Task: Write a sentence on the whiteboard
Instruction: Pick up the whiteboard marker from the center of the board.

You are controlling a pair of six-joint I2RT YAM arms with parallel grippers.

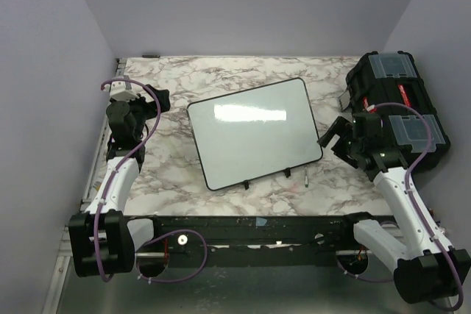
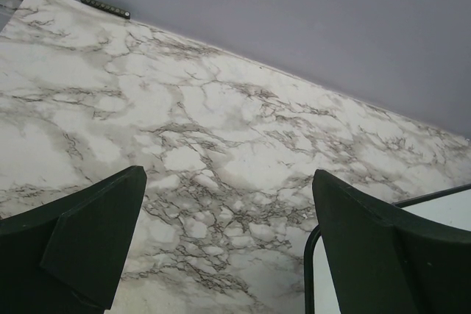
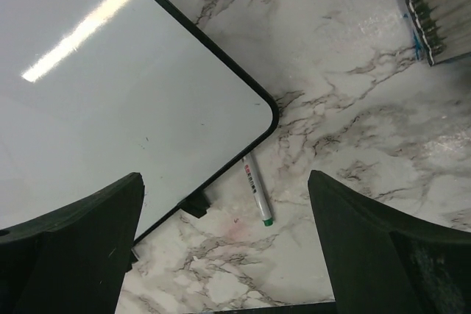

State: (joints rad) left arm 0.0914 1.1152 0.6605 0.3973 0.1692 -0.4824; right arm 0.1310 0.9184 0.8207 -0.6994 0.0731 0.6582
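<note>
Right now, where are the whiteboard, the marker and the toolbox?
whiteboard (image 1: 254, 134): top view, middle of white face.
marker (image 3: 255, 189): right wrist view, white barrel.
toolbox (image 1: 391, 65): top view, far clear lid.

Found whiteboard (image 1: 254, 134) lying flat on marble table (image 1: 184, 71), turned slightly askew. Noted thin black frame, rounded corners, small black feet along near edge. Saw glossy white face with glare streak.

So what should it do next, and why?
Probably lower the right end effector onto the marker, which lies on the table beside a corner of the whiteboard. Nothing is written yet, that end effector is open and empty, and it is the one nearest the marker.
</note>
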